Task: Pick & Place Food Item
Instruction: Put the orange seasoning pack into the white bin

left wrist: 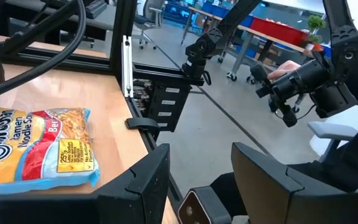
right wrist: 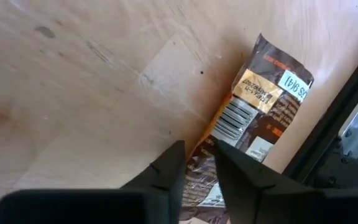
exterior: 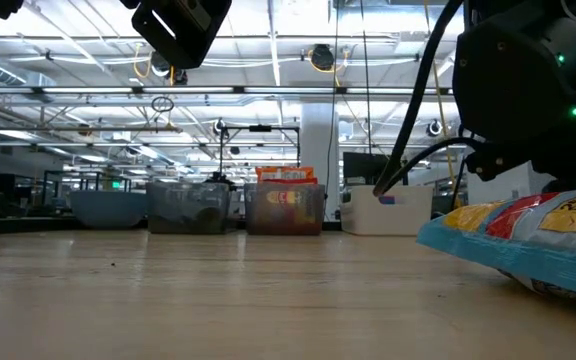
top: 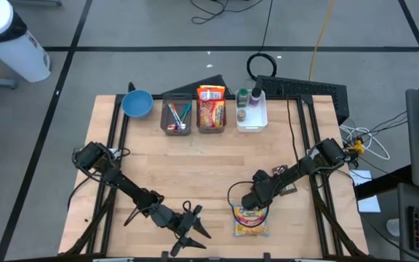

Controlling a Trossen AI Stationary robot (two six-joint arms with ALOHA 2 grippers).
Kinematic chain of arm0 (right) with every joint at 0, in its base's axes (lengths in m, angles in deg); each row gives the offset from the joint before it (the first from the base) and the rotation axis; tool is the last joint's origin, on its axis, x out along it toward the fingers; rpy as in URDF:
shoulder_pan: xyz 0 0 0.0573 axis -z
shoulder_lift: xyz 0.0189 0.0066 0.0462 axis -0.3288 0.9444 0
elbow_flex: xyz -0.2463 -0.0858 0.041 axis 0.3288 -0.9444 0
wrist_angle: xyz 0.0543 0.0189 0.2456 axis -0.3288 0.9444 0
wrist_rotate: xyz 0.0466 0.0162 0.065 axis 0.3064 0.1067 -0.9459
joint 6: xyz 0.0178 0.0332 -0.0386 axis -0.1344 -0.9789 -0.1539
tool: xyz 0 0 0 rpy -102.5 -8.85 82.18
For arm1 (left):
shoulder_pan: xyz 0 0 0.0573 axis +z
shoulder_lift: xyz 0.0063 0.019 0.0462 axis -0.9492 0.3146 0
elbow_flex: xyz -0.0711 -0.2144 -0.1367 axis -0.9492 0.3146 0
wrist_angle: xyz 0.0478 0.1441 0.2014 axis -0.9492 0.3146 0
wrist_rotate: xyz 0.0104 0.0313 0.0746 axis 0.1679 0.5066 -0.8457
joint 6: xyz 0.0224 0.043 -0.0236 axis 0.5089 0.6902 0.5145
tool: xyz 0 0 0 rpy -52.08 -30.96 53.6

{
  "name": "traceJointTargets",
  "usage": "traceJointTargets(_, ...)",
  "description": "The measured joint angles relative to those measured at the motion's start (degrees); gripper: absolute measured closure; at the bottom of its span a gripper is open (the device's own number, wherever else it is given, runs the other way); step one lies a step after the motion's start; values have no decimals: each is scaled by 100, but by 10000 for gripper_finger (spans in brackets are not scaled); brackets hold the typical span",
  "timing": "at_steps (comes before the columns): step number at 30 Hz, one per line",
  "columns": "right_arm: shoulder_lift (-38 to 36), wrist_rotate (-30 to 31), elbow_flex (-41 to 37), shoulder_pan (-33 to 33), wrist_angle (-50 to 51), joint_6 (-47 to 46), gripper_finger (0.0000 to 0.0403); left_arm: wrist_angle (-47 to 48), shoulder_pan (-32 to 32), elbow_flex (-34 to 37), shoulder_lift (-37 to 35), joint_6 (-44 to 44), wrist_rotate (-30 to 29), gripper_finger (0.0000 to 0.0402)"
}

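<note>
The right gripper (top: pixel 254 204) hangs over one end of a brown snack packet lying flat just behind the ramen noodle packet, its fingers narrowed around a brown wrapper end in the wrist view; a shallow pinch could tear or slip off. The left gripper (top: pixel 190 227) waits nearby, fingers parted and empty, near the front edge
</note>
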Motion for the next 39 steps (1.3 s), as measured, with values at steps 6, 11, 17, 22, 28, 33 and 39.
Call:
traceJointTargets(6,0,-39,-2,0,-1,128,394,0,2,0,0,0,0,220)
traceJointTargets(11,0,-142,-2,13,-6,398,401,0,2,0,0,0,0,220)
traceJointTargets(17,-73,-138,17,15,12,639,402,0,1,0,0,2,0,220)
traceJointTargets(22,-140,169,335,28,165,776,402,0,2,0,0,3,-2,220)
traceJointTargets(28,-181,503,811,86,471,896,403,0,2,0,0,4,-2,220)
traceJointTargets(33,-162,471,821,114,967,914,403,5,-4,0,0,-10,70,220)
traceJointTargets(39,-356,156,822,-45,1361,1177,377,4,-2,0,0,-22,94,220)
